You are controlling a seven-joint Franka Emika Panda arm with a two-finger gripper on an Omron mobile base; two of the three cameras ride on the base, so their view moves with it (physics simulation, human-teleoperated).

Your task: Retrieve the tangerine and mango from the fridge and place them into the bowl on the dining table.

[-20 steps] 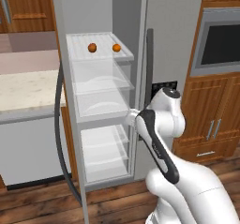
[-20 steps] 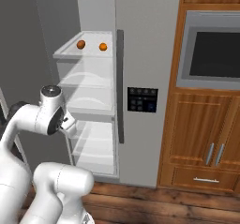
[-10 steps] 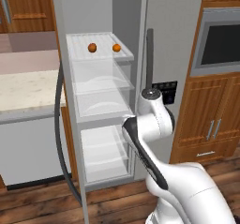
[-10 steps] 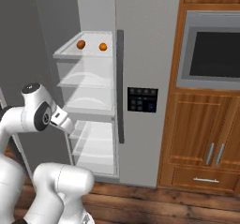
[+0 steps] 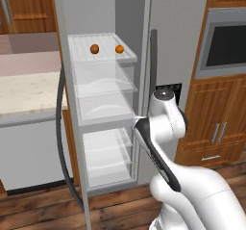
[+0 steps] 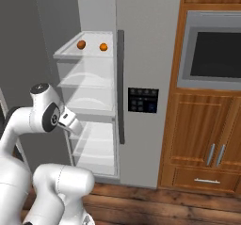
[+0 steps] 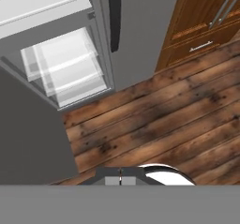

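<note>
The fridge (image 5: 168, 36) stands with its left door swung open, showing a white inside with clear shelves. Two small orange fruits lie on the top shelf, a darker one (image 5: 94, 48) (image 6: 81, 44) on the left and a brighter one (image 5: 119, 48) (image 6: 103, 46) on the right. I cannot tell which is the tangerine and which the mango. My arm is folded in front of the lower shelves, well below the fruits. My gripper (image 7: 120, 176) is shut with nothing in it and points down at the wooden floor. The bowl and the dining table are out of view.
The open fridge door (image 5: 65, 142) with its dark handle stands at the left. Beyond it, a beige counter (image 5: 24, 92) sits over a white appliance. Right of the fridge are wooden cabinets (image 6: 207, 144) with a built-in oven (image 6: 214, 50). Wooden floor (image 7: 164, 115) lies below.
My folded arm swung a little to the left and then partly back. The fruits, the fridge and the base have not moved, and the gripper stays shut.
</note>
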